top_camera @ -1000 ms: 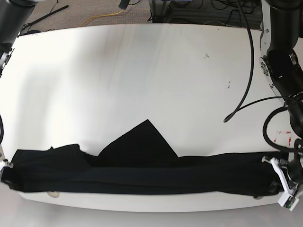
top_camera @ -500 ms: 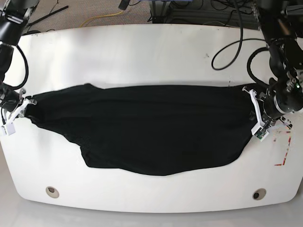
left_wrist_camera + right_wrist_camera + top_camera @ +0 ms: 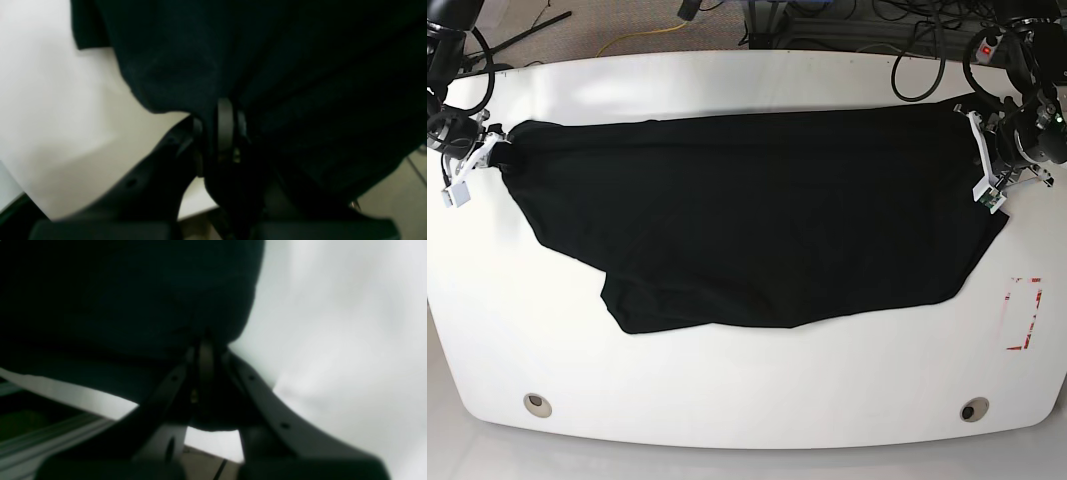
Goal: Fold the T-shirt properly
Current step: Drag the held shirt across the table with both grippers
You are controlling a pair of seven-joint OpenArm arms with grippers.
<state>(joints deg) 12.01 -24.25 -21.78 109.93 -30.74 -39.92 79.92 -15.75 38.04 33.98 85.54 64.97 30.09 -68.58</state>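
Nearest the base camera, the front strip of the white table (image 3: 747,400) lies bare, and just beyond it hangs the loose lower edge of the T-shirt (image 3: 757,215), an uneven curve with a rumpled lobe at the view's left and a rise towards the view's right; judged from this, that edge is not laid straight and no tidy fold is in place. Farther back the black cloth is spread wide across the middle of the table, one broad sheet with no sleeve or collar I can pick out and no print showing (the fabric is too dark to read layers). At the far edge of the cloth each end is pinched: the right gripper (image 3: 489,152), at the view's left, is clamped on one corner, and its wrist view shows the jaws together with fabric bunched between them (image 3: 200,350); the left gripper (image 3: 983,160), at the view's right, is likewise clamped on the opposite corner (image 3: 222,126). As I judge it, the work is at an early stage: the garment is being stretched out flat, and the smoothing, the folding of the sides and the final doubling over are all not yet done
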